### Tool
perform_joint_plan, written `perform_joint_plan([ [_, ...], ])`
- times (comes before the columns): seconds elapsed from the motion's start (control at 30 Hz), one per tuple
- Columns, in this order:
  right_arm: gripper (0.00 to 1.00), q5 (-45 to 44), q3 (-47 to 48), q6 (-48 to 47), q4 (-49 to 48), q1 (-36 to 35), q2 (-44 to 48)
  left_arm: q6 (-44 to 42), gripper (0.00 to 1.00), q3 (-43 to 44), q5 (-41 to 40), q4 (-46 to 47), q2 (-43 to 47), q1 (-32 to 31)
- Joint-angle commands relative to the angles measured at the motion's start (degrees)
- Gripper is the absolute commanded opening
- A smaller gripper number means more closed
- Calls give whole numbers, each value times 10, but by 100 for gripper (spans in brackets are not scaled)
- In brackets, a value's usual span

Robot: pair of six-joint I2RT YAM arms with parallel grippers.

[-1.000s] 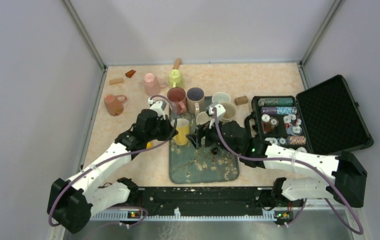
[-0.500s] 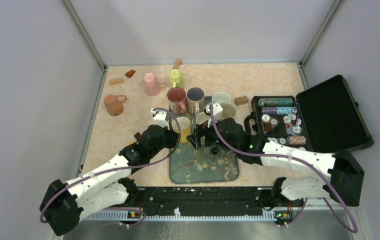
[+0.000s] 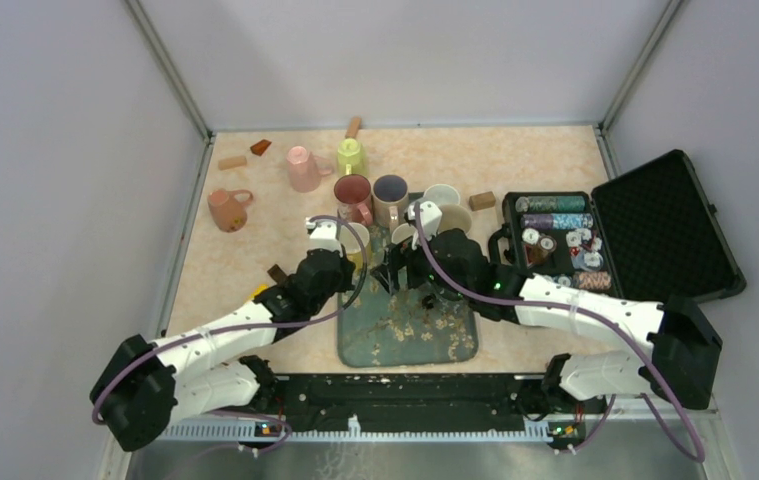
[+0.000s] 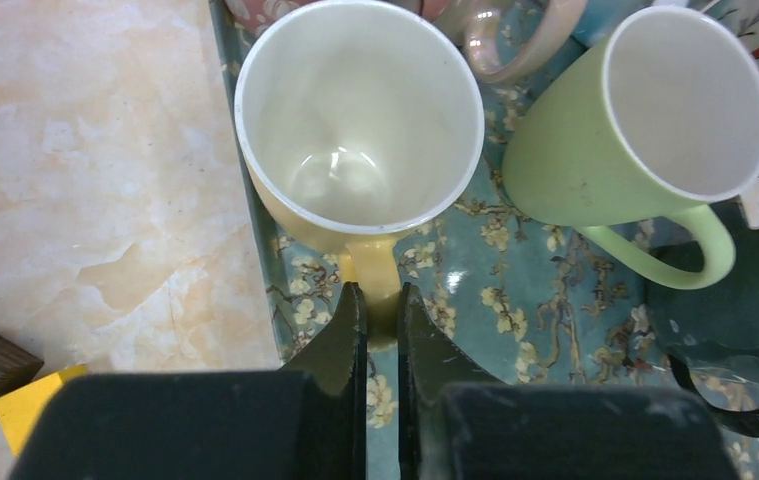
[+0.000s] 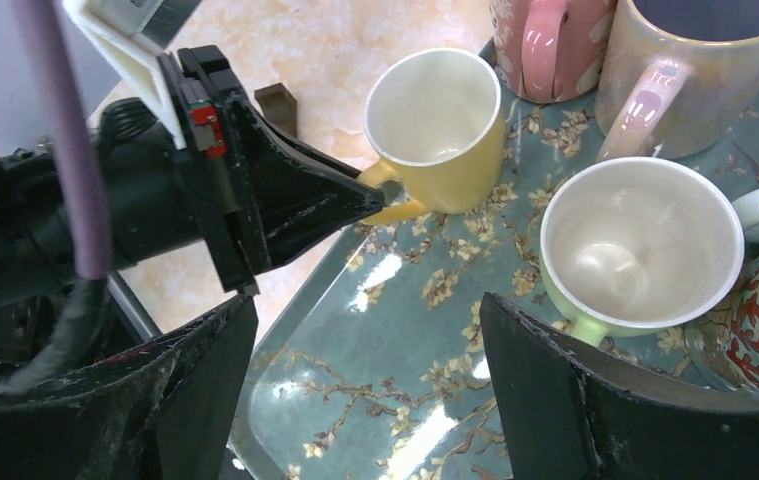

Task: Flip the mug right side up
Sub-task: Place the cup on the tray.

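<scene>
A yellow mug (image 4: 359,120) stands upright, mouth up, at the tray's left edge; it also shows in the right wrist view (image 5: 435,130) and the top view (image 3: 357,243). My left gripper (image 4: 382,300) is shut on its handle from the near side, and it shows in the right wrist view (image 5: 355,205) too. My right gripper (image 5: 367,310) is open and empty above the floral teal tray (image 5: 405,390), just right of the yellow mug. A light green mug (image 5: 640,240) stands upright beside it.
Several more upright mugs crowd the tray's (image 3: 405,340) far end. A pink mug (image 3: 303,168), a lime mug (image 3: 350,157) and a salmon mug (image 3: 227,209) sit on the table at the back left. An open chip case (image 3: 565,240) is at the right. A yellow block (image 4: 30,410) lies left of the tray.
My left arm has lowered the yellow mug a little, its mouth now facing up. My right gripper has shifted slightly back.
</scene>
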State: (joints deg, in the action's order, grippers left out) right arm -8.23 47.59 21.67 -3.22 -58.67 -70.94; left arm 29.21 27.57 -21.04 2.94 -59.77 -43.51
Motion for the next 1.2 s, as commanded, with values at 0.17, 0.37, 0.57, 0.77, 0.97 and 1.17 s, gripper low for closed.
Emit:
perform_joint_plan([
  [0.17,83,8,28,-1,-3,5,3,8,27,8,-20,-34,-39,1],
  [0.37,87,9,27,-3,0,6,3,11,45,19,-8,-66,-10,1],
  [0.57,95,9,34,-10,7,7,8,31,70,38,11,-138,32,1],
  [0.77,99,11,39,-10,20,18,19,46,89,115,7,-252,87,1],
  [0.97,99,28,49,-11,29,33,25,30,98,232,-43,-323,65,17],
  [1.17,99,52,66,-13,50,38,15,50,98,337,-39,-340,-53,125],
])
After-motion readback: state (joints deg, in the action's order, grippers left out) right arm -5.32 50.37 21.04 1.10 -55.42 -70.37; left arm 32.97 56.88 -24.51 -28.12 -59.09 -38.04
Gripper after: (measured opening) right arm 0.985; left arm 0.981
